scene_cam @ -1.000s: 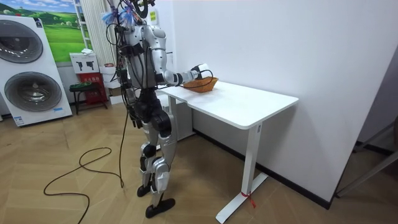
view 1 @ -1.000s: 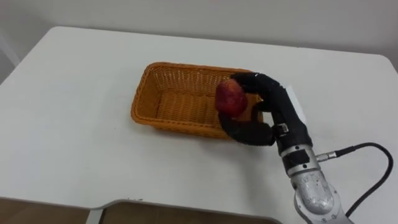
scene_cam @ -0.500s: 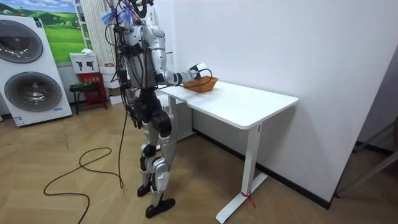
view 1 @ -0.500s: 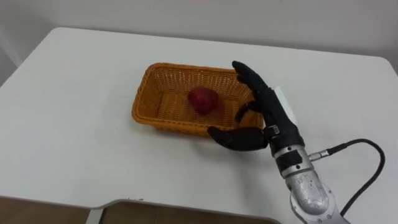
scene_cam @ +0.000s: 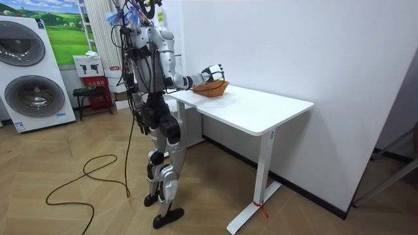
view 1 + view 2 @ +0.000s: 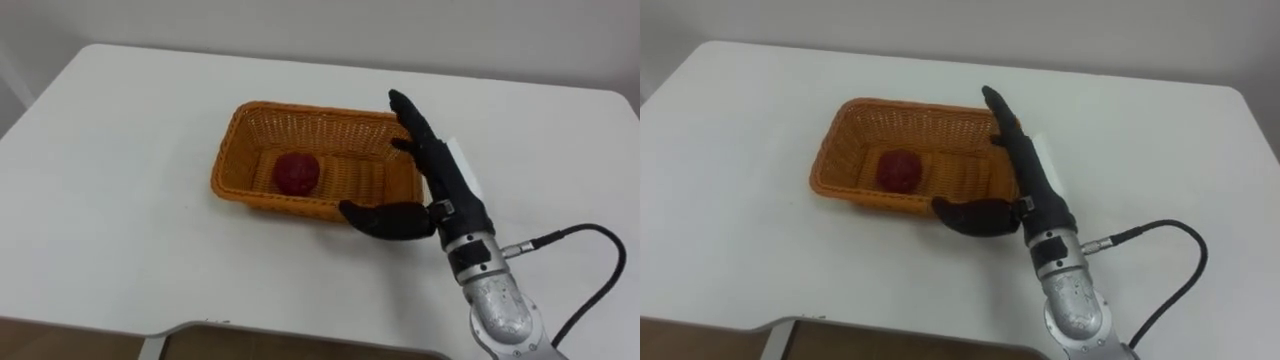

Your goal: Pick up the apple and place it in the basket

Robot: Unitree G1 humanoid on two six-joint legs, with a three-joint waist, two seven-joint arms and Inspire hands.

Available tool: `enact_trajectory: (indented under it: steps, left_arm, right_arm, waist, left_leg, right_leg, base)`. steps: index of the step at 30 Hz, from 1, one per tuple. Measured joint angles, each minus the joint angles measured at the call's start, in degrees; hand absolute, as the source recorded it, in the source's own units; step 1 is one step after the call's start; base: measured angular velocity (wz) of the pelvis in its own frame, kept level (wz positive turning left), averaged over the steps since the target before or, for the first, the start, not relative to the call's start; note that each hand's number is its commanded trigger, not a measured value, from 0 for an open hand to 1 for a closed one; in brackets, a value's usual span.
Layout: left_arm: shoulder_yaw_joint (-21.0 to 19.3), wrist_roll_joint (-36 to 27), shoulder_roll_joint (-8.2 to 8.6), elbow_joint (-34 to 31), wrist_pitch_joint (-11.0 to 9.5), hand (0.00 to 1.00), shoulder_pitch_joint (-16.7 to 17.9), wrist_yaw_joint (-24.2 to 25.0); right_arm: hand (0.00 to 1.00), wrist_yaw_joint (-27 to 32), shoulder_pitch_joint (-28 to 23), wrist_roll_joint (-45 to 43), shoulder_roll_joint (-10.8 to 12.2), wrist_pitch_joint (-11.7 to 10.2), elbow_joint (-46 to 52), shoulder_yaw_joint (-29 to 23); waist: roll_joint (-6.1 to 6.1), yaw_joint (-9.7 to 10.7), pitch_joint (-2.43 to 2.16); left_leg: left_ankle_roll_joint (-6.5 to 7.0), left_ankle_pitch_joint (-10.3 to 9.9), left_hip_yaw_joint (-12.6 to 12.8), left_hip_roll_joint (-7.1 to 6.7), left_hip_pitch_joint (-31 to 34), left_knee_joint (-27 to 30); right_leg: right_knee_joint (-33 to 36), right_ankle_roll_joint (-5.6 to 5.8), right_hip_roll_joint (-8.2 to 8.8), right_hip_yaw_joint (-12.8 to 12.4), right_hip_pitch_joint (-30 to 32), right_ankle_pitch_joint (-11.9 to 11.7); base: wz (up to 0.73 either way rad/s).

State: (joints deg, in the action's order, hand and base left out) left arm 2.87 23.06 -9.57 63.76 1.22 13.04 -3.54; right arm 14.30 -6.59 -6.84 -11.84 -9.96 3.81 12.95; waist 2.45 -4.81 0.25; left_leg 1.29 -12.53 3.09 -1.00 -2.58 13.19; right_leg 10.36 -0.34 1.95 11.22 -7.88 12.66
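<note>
A dark red apple (image 6: 297, 172) (image 6: 898, 170) lies on the floor of the orange wicker basket (image 6: 240, 128) (image 6: 840, 120), toward its left half. My right hand (image 6: 432, 175) (image 6: 1025, 168) hovers open over the basket's right end, fingers straight and pointing away from me, thumb spread low in front of the near rim. Nothing is in it. In the room view the basket (image 5: 211, 88) sits near the table's middle and my right hand (image 5: 210, 70) reaches over it.
The white table (image 6: 120, 220) (image 5: 261, 109) has bare room left of and in front of the basket. Its near edge runs along the bottom of the eye views. I stand at the table's long side near a wall; washing machines (image 5: 29, 72) are behind.
My right hand held the apple over the basket a couple of seconds ago, then let it go. The apple dropped and rolled left along the basket floor. The fingers have straightened.
</note>
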Motion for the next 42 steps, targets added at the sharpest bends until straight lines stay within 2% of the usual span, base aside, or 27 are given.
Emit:
enact_trajectory:
  steps: [5,9,12,15,19,21,26,29,31,35,37,39,42]
  left_arm:
    - [-2.0,-0.3,-0.17,0.3,0.0,0.00,1.4,-0.9]
    - [-7.3,0.2,-0.14,-1.1,-0.1,0.00,3.6,-1.4]
    - [-9.0,0.1,-0.28,-2.0,-0.3,0.00,5.2,-2.3]
    - [-10.0,0.1,-0.51,-2.1,-0.3,0.00,5.5,-2.7]
    - [-10.0,0.1,-0.72,-3.4,-0.3,0.00,5.7,-3.6]
    - [-11.6,0.1,-0.64,-3.7,-0.3,0.00,5.3,-3.6]
    - [-13.9,0.1,-0.66,-4.7,0.2,0.00,5.6,-3.7]
    - [-14.0,0.1,-0.59,-4.7,1.0,0.00,5.6,-3.7]
    - [-13.8,0.3,-0.58,-4.7,1.0,0.00,5.4,-3.6]
    - [-13.8,0.4,-0.07,-4.6,1.2,0.00,4.4,-3.5]
    - [-13.8,0.3,-0.15,-4.0,1.3,0.00,3.9,-3.5]
    - [-13.8,0.3,-0.01,-3.6,1.4,0.00,3.9,-3.5]
    - [-13.8,0.3,0.18,-3.5,2.4,0.00,4.1,-3.0]
  right_arm:
    - [0.00,8.0,0.5,1.9,-0.5,-0.6,0.2,-8.9]
    - [0.00,16.8,1.3,3.4,-2.1,-1.0,0.1,-20.4]
    - [0.00,24.9,1.3,5.9,-2.8,-2.1,-0.7,-28.8]
    - [0.00,31.9,1.1,9.1,-4.5,-3.0,-5.1,-34.3]
    - [0.00,38.9,0.6,13.3,-4.7,-3.1,-12.0,-38.3]
    - [0.00,40.6,-0.7,16.9,-4.8,-3.0,-18.2,-40.4]
    - [0.00,40.0,-2.9,30.9,-4.7,-1.7,-36.0,-41.4]
    - [0.00,37.2,-4.1,37.6,-3.2,0.1,-46.5,-41.2]
    - [0.00,34.5,-4.3,40.2,-2.0,1.5,-53.7,-40.4]
    - [0.00,30.2,-4.6,40.6,-0.7,3.4,-61.9,-36.4]
    - [0.00,28.3,-4.6,40.7,-0.2,3.9,-65.4,-33.3]
    - [0.00,26.3,-4.6,39.8,0.1,4.3,-68.3,-31.3]
    - [0.00,21.1,-4.7,39.4,0.4,7.0,-70.7,-29.8]
  waist:
    - [0.19,1.5,-0.19]
    - [0.84,3.1,-0.28]
    - [1.27,4.8,-0.31]
    - [1.45,6.5,-0.25]
    - [1.34,7.9,-0.32]
    - [1.32,8.3,-0.55]
    - [1.42,9.4,-0.74]
    - [1.02,9.4,-0.81]
    - [0.77,9.4,-0.67]
    - [0.73,9.0,-0.58]
    - [0.68,8.7,-0.40]
    - [0.56,7.6,-0.30]
    - [0.49,7.1,-0.29]
  left_leg:
    - [0.00,0.0,-0.2,-0.04,-0.1,-0.1]
    - [-0.01,0.0,-0.4,-0.10,-0.5,0.0]
    - [-0.01,0.0,-0.4,-0.15,0.0,0.2]
    - [-0.01,0.0,-0.4,-0.13,0.2,0.3]
    - [-0.02,0.0,0.0,0.01,0.4,0.2]
    - [-0.02,0.0,0.1,0.00,0.3,0.0]
    - [-0.02,0.0,-0.1,-0.01,0.4,-0.5]
    - [-0.02,0.0,0.0,-0.01,0.2,-0.1]
    - [-0.02,0.0,0.1,-0.02,0.0,0.2]
    - [-0.01,0.0,0.2,-0.01,-0.1,-0.2]
    - [-0.01,0.0,0.8,0.08,-0.4,-0.2]
    - [0.00,0.0,1.4,0.19,-0.8,-0.4]
    - [0.01,0.0,1.4,0.10,-0.7,-0.8]
  right_leg:
    - [-0.1,0.02,0.02,0.5,-0.2,0.0]
    - [-0.4,0.04,0.00,0.5,-0.6,0.0]
    - [-0.7,0.04,0.03,0.5,-0.3,0.0]
    - [-0.7,0.04,0.01,0.3,-0.3,0.0]
    - [-0.6,0.03,-0.08,0.0,0.1,0.0]
    - [-0.6,0.02,-0.08,-0.1,0.1,0.0]
    - [-0.6,0.03,-0.07,0.0,0.0,0.0]
    - [-0.6,0.03,-0.07,-0.2,-0.1,0.0]
    - [-0.5,0.03,-0.05,-0.4,-0.4,0.0]
    - [-0.5,0.01,-0.09,-1.1,-0.3,0.0]
    - [-0.6,0.02,-0.23,-1.8,0.0,0.0]
    - [-0.7,0.02,-0.31,-2.6,0.1,0.1]
    - [-0.6,0.08,-0.24,-2.7,0.5,0.1]
  base:
    - [0.01]
    - [0.02]
    - [0.00]
    - [-0.01]
    - [-0.05]
    - [-0.03]
    - [0.02]
    - [0.00]
    - [-0.05]
    - [-0.05]
    - [-0.08]
    - [-0.16]
    - [-0.06]
